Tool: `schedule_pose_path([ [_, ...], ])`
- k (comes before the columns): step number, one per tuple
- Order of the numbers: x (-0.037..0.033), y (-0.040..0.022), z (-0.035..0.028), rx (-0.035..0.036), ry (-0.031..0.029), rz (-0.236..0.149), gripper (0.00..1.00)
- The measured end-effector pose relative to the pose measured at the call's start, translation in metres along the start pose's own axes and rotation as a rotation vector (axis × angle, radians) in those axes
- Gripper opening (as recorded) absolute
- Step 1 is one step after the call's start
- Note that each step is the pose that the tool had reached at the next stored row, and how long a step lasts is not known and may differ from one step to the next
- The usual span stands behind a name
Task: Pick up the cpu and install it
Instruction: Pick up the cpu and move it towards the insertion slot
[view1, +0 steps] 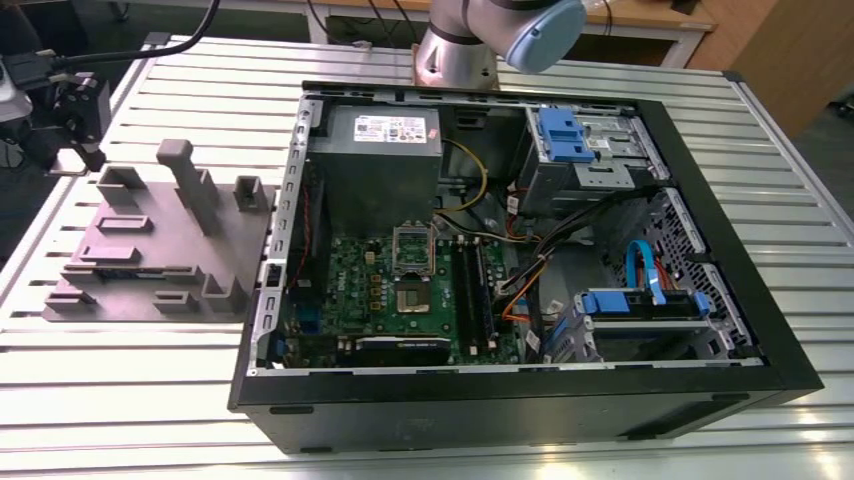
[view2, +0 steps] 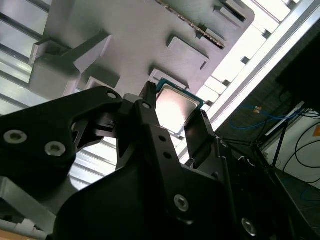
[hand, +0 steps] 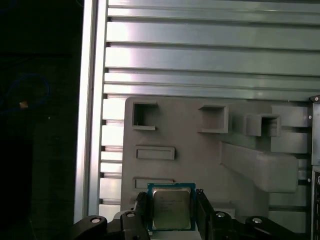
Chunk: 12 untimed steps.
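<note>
Here, in the exterior view, the grey fixture (view1: 147, 240) sits at nine o'clock of the open computer case (view1: 747, 330) on the desk (view1: 134, 400). In the first wrist view the claw (hand: 171, 196) is clenched on the cpu (hand: 171, 210), its fingers (hand: 141, 207) on opposite edges, probably to keep it level. The second wrist view shows the chip held over the fixture.

Ribbed silver aluminium slat table (view1: 801, 180) spans scene; bright glare on slats. Light wooden desk top (view1: 641, 14) behind it. Brown wooden panel (view1: 787, 60) at exterior view's right. Dark floor (hand: 40, 150) beside table edge, thin blue cable (view2: 248, 107) lying there.
</note>
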<state>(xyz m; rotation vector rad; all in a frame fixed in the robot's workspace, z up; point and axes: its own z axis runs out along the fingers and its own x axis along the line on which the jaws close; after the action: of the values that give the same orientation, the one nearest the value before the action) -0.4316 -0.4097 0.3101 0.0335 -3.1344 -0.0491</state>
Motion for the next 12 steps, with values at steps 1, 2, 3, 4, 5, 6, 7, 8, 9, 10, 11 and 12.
schedule_pose_path([
  [1,0.0000,0.0000,0.0000,0.0000,0.0001,0.000,0.47],
  [2,0.0000,0.0000,0.0000,0.0000,0.0001,0.000,0.47],
  [3,0.0000,0.0000,0.0000,0.0000,0.0001,0.000,0.47],
  [4,-0.0001,0.0000,-0.0002,0.0000,0.0001,0.000,0.47],
  [5,-0.0001,0.0000,-0.0010,0.0002,0.0004,0.000,0.47],
  [6,-0.0001,0.0001,-0.0020,0.0001,0.0003,0.001,0.47],
  [7,-0.0001,0.0003,-0.0035,0.0000,0.0001,0.001,0.47],
  [8,-0.0001,0.0004,-0.0054,0.0000,0.0001,0.001,0.47],
  [9,-0.0001,0.0006,-0.0074,0.0000,0.0000,0.001,0.47],
  [10,0.0000,0.0008,-0.0095,0.0000,0.0001,0.001,0.47],
  [11,0.0000,0.0010,-0.0117,0.0001,0.0002,0.001,0.47],
  [12,0.0000,0.0011,-0.0138,0.0000,0.0000,0.001,0.47],
])
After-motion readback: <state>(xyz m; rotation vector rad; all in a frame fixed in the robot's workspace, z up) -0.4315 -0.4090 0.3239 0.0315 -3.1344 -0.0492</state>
